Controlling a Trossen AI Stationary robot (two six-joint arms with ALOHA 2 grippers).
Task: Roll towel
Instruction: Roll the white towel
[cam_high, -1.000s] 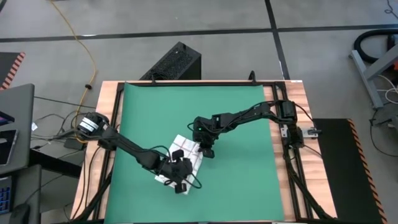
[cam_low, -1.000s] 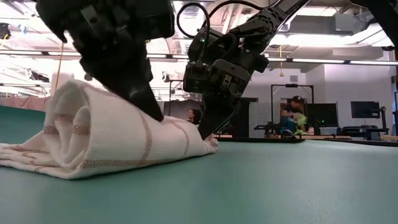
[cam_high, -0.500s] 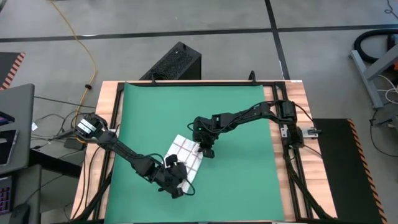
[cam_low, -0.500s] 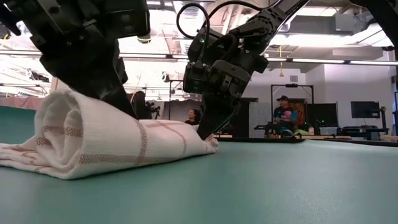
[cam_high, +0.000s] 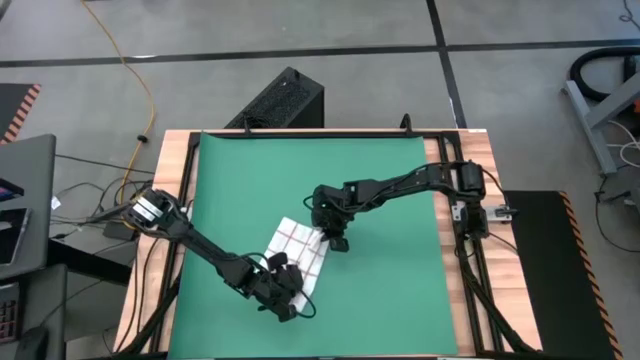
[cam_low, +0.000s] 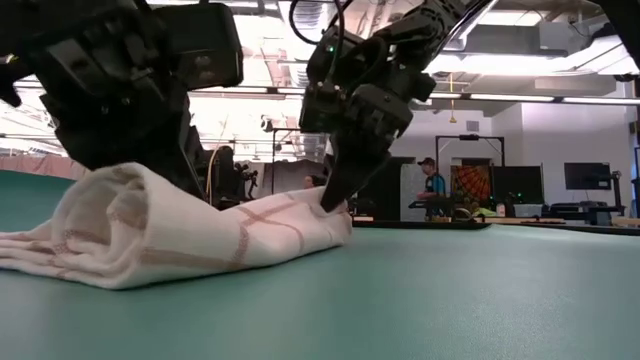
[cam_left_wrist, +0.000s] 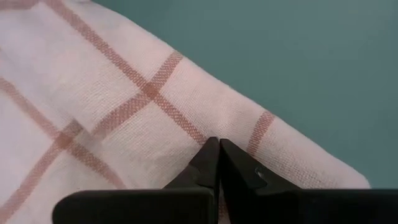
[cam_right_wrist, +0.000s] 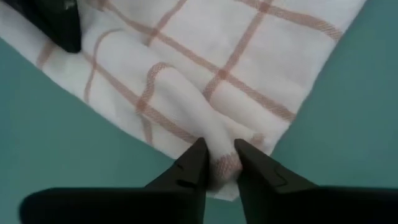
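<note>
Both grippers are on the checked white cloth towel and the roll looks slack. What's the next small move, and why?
Probably open the right gripper fully and lift it clear. Its fingers pinch a fold at the far corner of the red-lined white cloth towel, holding it up off the green mat. The shut left gripper presses the near, loosely bunched end, so it could then roll towards that freed edge.

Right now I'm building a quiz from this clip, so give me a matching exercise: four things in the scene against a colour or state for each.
Things:
1. towel
2. mat
3. left gripper
4. right gripper

Colours or states:
A. plain green, under everything
B. fingers pressed together, tips resting on the cloth
C. white with red-brown grid lines, rumpled
D. fingers apart, a pinch of cloth edge between them

Pairs: 1-C, 2-A, 3-B, 4-D
</note>
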